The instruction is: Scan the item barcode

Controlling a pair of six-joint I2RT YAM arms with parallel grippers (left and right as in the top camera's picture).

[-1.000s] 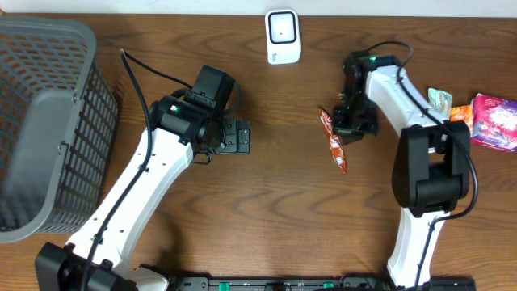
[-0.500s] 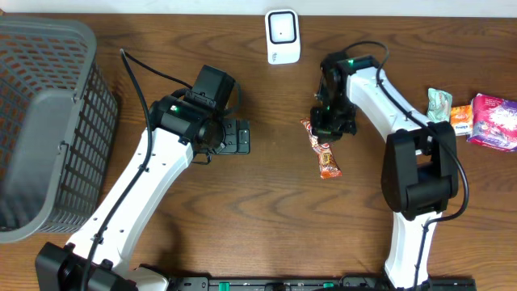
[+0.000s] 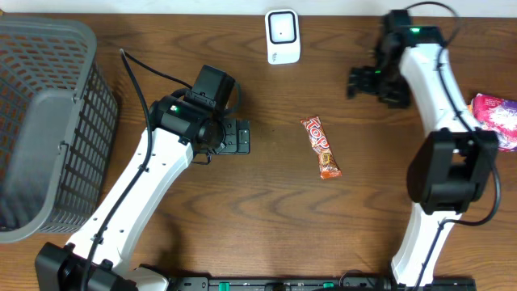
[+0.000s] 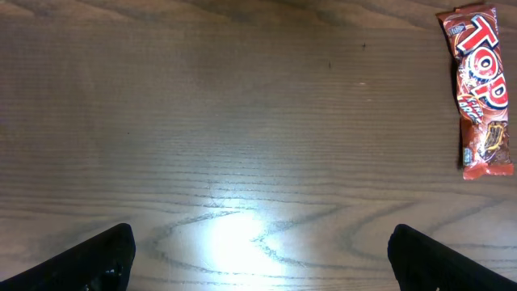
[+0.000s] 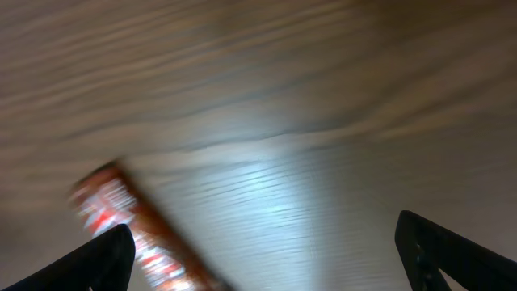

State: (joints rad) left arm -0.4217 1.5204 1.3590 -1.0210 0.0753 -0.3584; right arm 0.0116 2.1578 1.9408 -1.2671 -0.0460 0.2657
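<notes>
Table (image 3: 266, 218): brown woodgrain.
Basket (image 3: 40, 121): grey, 9 o'clock.
Left gripper (image 3: 236, 136): my fingers spread, empty, near centre.
Right gripper (image 3: 359, 81): my fingers wide apart, holding nothing, 1 o'clock.
Scanner (image 3: 283, 36): white, 12 o'clock.
Candy bar (image 3: 321, 147): loose on table, just off centre toward 3 o'clock; blurred red streak in right wrist view is probably it.

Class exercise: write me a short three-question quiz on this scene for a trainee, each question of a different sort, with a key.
1. True or false: the right gripper holds the bar.
2. The basket stands: A. on the left arm's side; B. on the right arm's side; C. between the arms.
3. Fill in: the jaws of the left gripper stand ___.
Key: 1 false; 2 A; 3 open.
</notes>
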